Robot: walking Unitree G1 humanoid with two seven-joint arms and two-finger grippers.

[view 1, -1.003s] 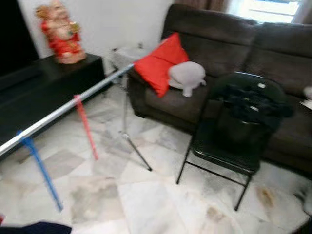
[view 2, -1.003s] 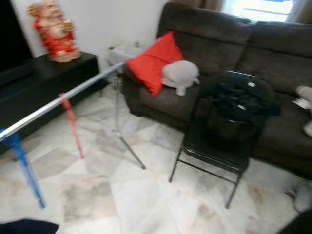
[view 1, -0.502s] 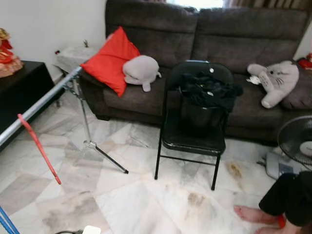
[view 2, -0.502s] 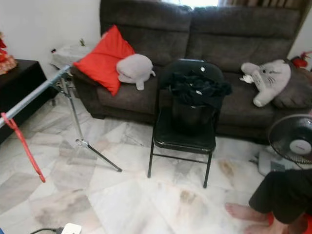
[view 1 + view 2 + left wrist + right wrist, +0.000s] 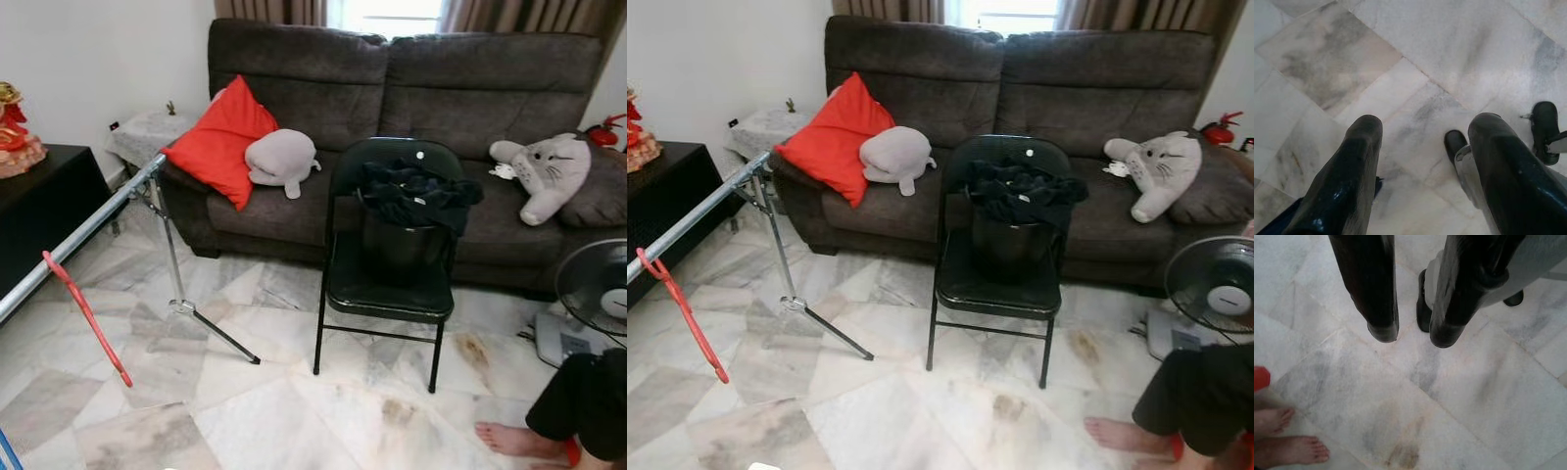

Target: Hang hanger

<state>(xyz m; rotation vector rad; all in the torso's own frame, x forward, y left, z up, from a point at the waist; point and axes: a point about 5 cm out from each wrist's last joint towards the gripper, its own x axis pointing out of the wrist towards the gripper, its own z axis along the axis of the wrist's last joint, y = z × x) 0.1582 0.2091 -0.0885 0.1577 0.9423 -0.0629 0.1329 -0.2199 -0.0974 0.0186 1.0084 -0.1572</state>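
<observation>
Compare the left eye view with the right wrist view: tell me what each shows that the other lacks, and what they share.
The left eye view alone has the red hanger on the metal rail, the folding chair with dark clothes, the sofa and a fan. The right wrist view alone has the right gripper, open and empty above the floor. Both show the marble floor and a person's bare foot.

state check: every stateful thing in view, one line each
left claw: open, empty, hanging above floor
right claw: open, empty
red hanger: hung on rail
rail: standing on tripod leg
folding chair: unfolded, dark clothes piled in bucket on seat
fan: cannot tell if running
</observation>
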